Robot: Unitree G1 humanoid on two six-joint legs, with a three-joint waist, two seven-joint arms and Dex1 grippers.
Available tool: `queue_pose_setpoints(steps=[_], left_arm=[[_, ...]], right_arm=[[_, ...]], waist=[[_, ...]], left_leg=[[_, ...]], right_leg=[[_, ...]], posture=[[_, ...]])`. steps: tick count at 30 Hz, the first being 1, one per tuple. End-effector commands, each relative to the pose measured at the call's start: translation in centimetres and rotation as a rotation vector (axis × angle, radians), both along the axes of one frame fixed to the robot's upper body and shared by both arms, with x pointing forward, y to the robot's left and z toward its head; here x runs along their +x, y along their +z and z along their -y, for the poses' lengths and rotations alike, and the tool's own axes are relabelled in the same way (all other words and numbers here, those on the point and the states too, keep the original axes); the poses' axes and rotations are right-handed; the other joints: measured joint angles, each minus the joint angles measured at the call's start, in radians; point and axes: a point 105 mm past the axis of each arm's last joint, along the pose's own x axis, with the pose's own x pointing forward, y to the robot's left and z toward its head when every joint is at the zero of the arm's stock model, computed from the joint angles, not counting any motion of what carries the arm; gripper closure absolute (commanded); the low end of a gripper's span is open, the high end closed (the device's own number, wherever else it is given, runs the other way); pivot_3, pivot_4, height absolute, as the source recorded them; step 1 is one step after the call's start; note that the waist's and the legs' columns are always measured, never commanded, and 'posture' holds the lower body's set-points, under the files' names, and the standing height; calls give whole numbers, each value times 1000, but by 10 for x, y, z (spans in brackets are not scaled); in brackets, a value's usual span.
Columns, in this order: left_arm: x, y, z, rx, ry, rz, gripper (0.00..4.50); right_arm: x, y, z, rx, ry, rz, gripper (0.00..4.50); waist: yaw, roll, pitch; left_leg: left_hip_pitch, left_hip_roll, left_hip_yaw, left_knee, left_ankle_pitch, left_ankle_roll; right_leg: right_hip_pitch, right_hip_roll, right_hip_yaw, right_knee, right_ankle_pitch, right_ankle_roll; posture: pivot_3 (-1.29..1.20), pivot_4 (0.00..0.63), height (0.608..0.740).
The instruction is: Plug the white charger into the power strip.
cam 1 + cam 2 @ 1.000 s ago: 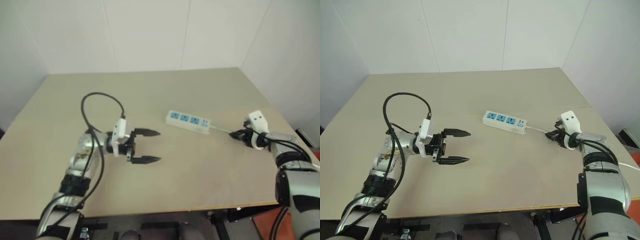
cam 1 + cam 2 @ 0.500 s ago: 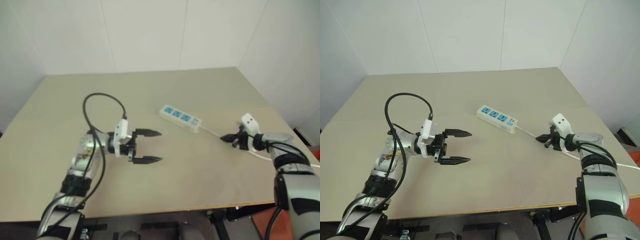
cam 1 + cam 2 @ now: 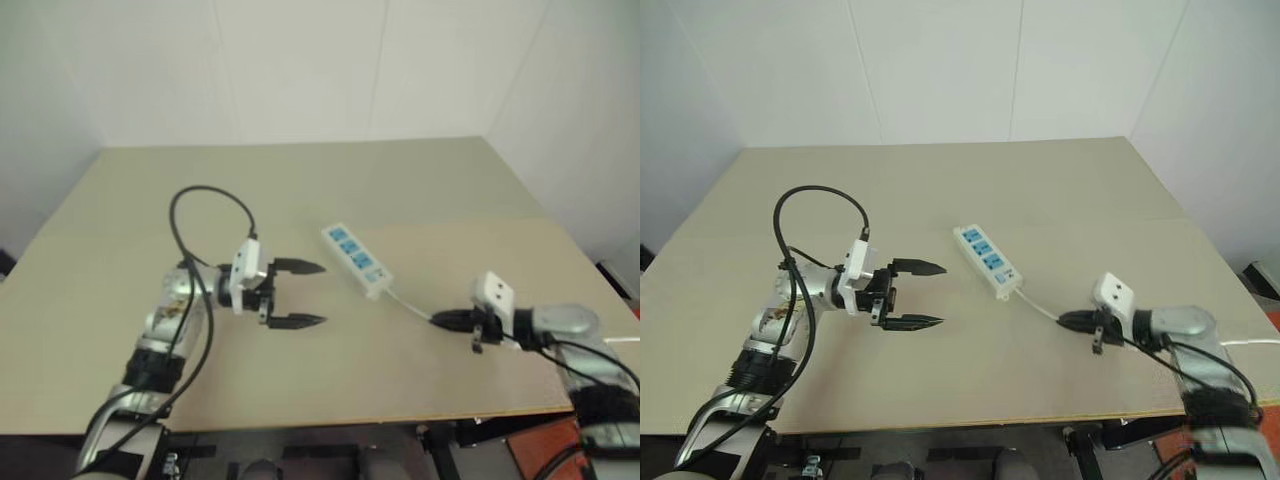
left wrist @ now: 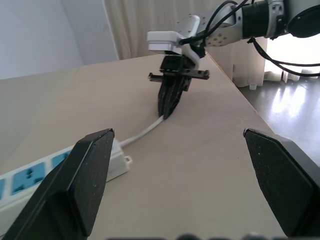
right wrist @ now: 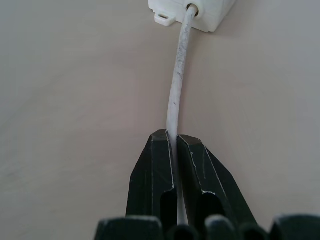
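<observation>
Right wrist view: the right gripper (image 5: 175, 150) has its two black fingers pinched tight on the thin white cable (image 5: 176, 95) a little way out from the end of the power strip (image 5: 192, 10). From the head, that strip (image 3: 987, 261) lies slantwise near the middle of the tan table (image 3: 940, 180), blue sockets up. The left gripper (image 3: 918, 295) hovers just to its left, fingers spread wide, holding nothing. I can't spot the white charger.
</observation>
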Motion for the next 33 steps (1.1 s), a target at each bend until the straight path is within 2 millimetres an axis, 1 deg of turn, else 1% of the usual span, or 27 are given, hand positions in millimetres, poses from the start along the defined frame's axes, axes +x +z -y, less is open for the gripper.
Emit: queue_pose_setpoints(steps=[1,4,8,10,12,17,18,19,21,22,24,26,28,30,33], left_arm=[[-2,8,1,-15,-12,34,0],[0,7,2,-15,-18,33,0],[1,7,7,-14,-38,36,0],[2,8,8,-15,-44,37,0],[2,8,8,-14,-47,38,0],[3,6,5,1,-41,38,0],[4,6,4,8,-32,39,0],[5,4,2,18,-15,43,0],[10,0,-2,49,40,52,0],[12,-1,-4,60,64,49,0],[13,-3,-10,69,101,25,0],[12,-6,-17,90,118,5,0],[13,-11,-23,127,144,-6,0],[16,-13,-26,144,177,-12,0],[18,-13,-27,149,198,-14,0]], right_arm=[[-17,11,8,2,-49,29,4497],[-25,8,12,3,-87,33,4497],[-21,5,13,-13,-143,80,4497],[-22,8,10,7,-117,78,3783],[-22,12,9,22,-113,95,3247],[-24,20,9,32,-99,111,1506],[-24,22,11,29,-101,119,1082],[-24,26,12,30,-104,133,814],[-22,34,15,31,-119,166,90],[-21,39,16,35,-121,182,41],[-18,53,18,40,-150,272,41],[-20,66,15,108,-135,276,41],[-23,76,8,192,-108,281,41],[-20,78,0,235,-112,321,41],[-15,70,-14,263,-131,367,41]], waist=[[2,0,0],[4,0,0],[1,0,0],[1,0,0],[2,0,0],[2,0,0],[2,0,0],[3,0,0],[2,0,0],[2,0,0],[2,0,0],[0,0,0],[1,0,0],[2,0,0],[3,-1,0]], left_leg=[[0,0,0,0,0,0],[1,0,-1,0,0,0],[1,0,-1,1,0,0],[1,0,-1,1,0,0],[1,0,-1,1,0,0],[1,0,-1,1,0,0],[1,0,-1,1,0,0],[1,0,-1,1,0,0],[1,0,-1,1,0,0],[1,0,-1,1,0,0],[1,0,-1,1,0,0],[1,0,-1,1,0,0],[1,0,-1,1,0,1],[1,0,-2,1,0,1],[1,0,-2,1,0,1]], right_leg=[[0,0,0,0,0,0],[2,0,-1,-1,0,0],[3,0,-1,-1,0,1],[3,0,-1,-1,0,1],[3,0,-1,-2,0,1],[3,0,-1,-2,0,1],[3,0,-1,-2,0,1],[3,0,-1,-2,0,1],[3,0,-1,-2,0,1],[3,0,-1,-2,0,1],[3,0,-1,-2,0,1],[3,0,-1,-2,0,1],[3,0,-1,-2,0,1],[3,0,-1,-2,0,1],[4,0,-2,-2,0,1]], posture=[[0,150,740],[0,150,740],[0,150,740],[0,150,740],[0,150,740],[0,150,740],[0,150,740],[0,150,740],[0,150,740],[0,150,740],[0,150,740],[0,150,740],[0,150,740],[0,150,740],[0,150,740]])
